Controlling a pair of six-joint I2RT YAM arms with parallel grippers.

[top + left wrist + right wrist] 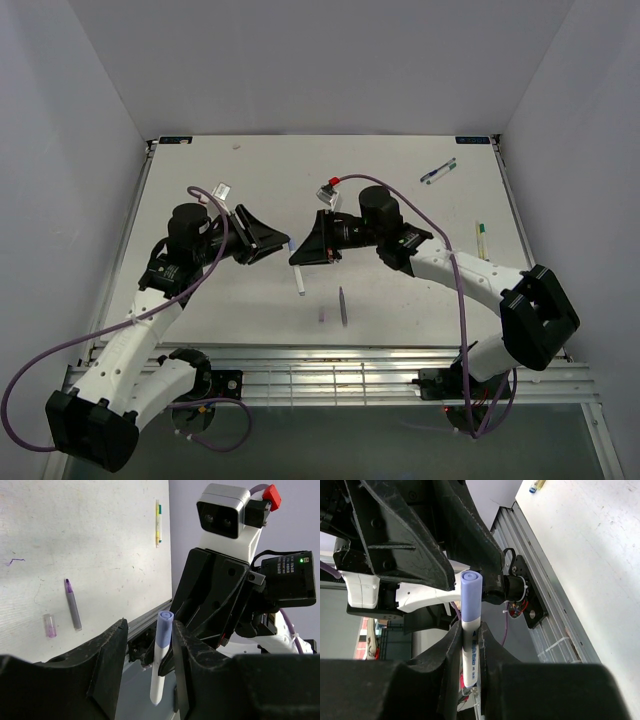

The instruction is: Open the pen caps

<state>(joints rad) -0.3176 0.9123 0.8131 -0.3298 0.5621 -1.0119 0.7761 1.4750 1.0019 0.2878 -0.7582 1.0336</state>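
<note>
White walls close in a white table [400, 200], and the two arms meet above its near middle. At that spot the right fingers [492, 652] are clamped on the white barrel of a thin marker pen [469, 652], whose stubby periwinkle-blue plastic cap [470, 595] is on and points toward the left arm. The left fingers [107, 650] stand apart on either side of that cap. Below, an uncapped grey pen with a purple tip [74, 605] lies on the table, with a small translucent purple cap [50, 625] just beside it.

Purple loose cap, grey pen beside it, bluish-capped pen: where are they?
loose purple cap [50, 625], left wrist view, middle of its side.
grey pen [74, 609], left wrist view, mid barrel.
bluish-capped pen [470, 600], right wrist view, on its cap.
</note>
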